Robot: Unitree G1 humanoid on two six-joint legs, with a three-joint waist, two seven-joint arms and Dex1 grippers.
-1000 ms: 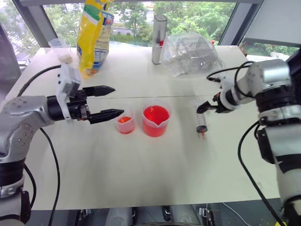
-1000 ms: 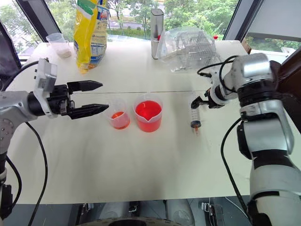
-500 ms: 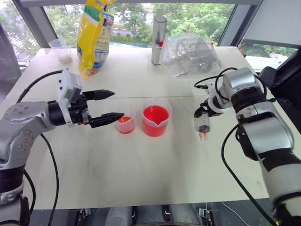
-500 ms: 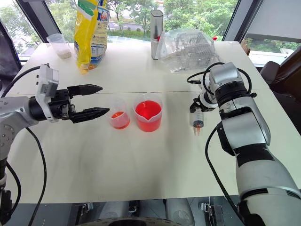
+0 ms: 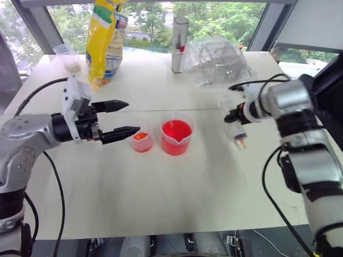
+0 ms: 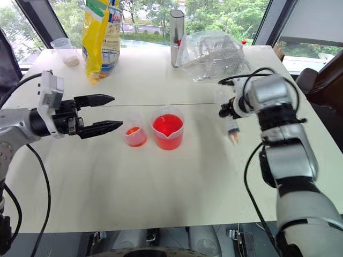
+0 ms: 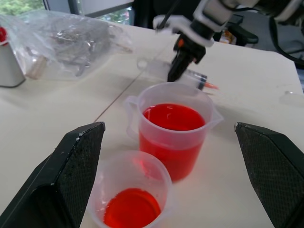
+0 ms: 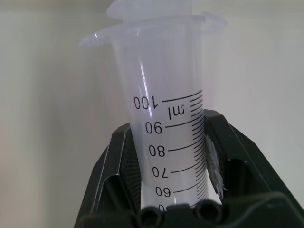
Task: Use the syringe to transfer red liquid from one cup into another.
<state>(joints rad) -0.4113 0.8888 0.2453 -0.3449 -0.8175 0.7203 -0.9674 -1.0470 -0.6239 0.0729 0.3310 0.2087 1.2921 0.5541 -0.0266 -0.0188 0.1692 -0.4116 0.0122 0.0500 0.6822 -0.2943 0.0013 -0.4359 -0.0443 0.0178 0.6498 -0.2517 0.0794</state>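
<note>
1. While the right gripper (image 8: 166, 156) clamps the syringe (image 6: 231, 122) by its barrel, orange tip pointing down above the table (image 5: 177, 187), right of the big cup (image 5: 176, 137).
2. Red liquid (image 7: 173, 117) fills that cup; the small cup (image 5: 142, 142) holds little.
3. Left gripper (image 5: 127, 117) hangs spread wide beside the small cup.

white table (image 5: 161, 214) beside leafy windows (image 5: 214, 16)
</note>
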